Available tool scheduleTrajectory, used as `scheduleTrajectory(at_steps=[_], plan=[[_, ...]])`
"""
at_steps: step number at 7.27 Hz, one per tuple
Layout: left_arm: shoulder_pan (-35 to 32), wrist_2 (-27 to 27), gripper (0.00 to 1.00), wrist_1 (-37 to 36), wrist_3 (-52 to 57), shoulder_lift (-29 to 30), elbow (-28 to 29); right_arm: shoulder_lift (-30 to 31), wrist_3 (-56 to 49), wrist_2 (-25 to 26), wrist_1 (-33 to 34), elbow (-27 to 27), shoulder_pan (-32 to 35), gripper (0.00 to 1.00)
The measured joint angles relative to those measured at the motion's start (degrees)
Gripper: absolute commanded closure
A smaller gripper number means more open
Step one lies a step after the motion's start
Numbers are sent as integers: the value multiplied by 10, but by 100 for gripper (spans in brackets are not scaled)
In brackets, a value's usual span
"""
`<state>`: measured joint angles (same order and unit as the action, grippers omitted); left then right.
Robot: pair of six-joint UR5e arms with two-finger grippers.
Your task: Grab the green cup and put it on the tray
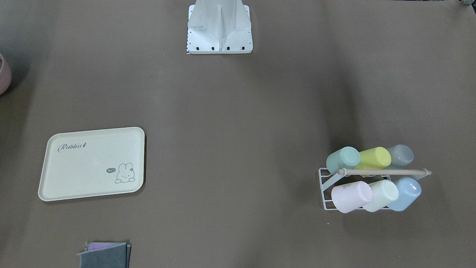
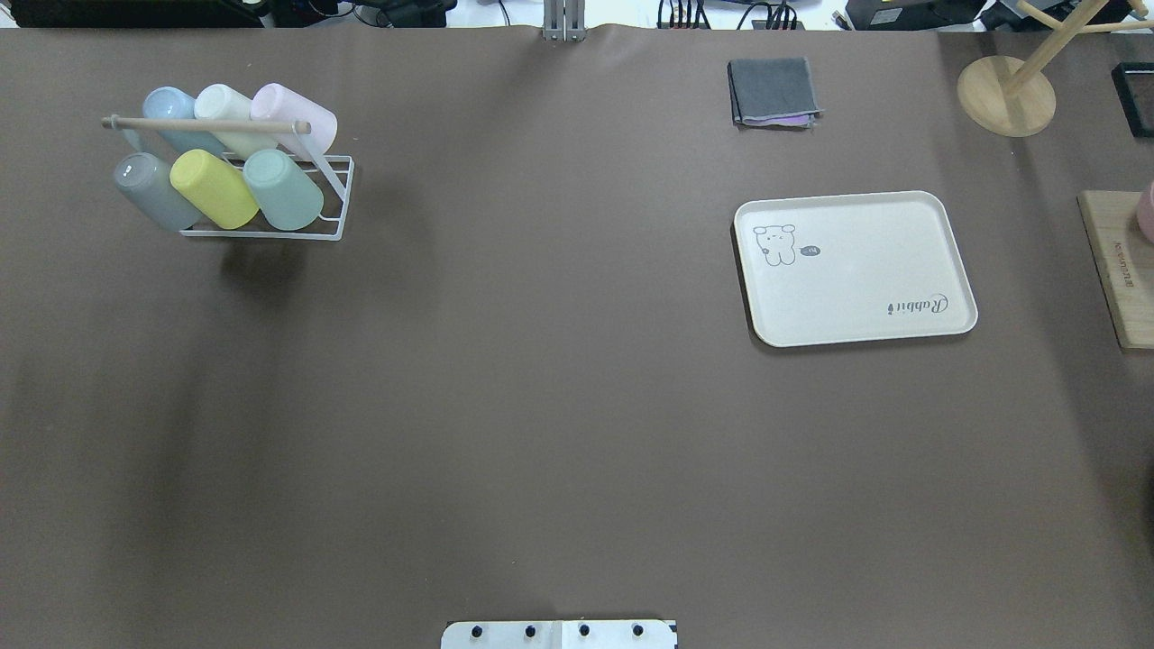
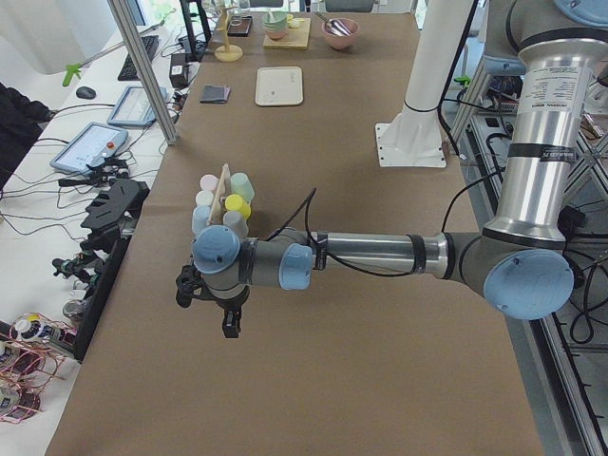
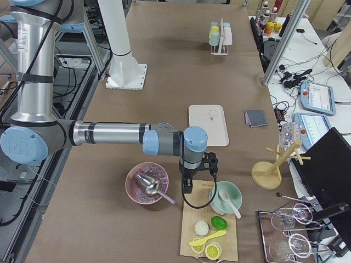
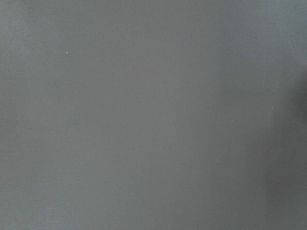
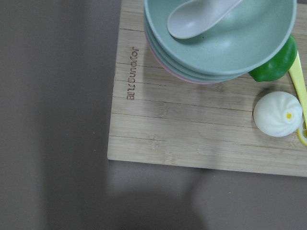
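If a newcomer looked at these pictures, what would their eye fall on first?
Six pastel cups lying tilted in a wooden-handled rack on the robot's left stand out first, the green cup at the near row's inner end. Across the table, on the robot's right, the cream tray lies bare.

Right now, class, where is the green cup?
In the overhead view the green cup lies tilted on the rack at the table's far left, at the right end of the near row, beside the yellow cup.

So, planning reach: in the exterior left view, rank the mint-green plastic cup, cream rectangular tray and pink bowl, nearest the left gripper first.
1. Mint-green plastic cup, near end.
2. Cream rectangular tray, beyond the middle.
3. Pink bowl, far end.
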<state>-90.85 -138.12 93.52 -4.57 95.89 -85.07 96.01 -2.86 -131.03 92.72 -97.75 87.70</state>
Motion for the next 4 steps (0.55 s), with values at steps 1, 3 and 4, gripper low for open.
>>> scheduleTrajectory(at_steps=[1,3,4], plan=[[0,0,2,0,0,0,0,-1,1,0,0,-5,0,0],[0,1,2,0,4,0,8,0,0,2,1,-12,0,0],[0,2,2,0,6,-1,14,0,-1,2,0,-13,0,0]])
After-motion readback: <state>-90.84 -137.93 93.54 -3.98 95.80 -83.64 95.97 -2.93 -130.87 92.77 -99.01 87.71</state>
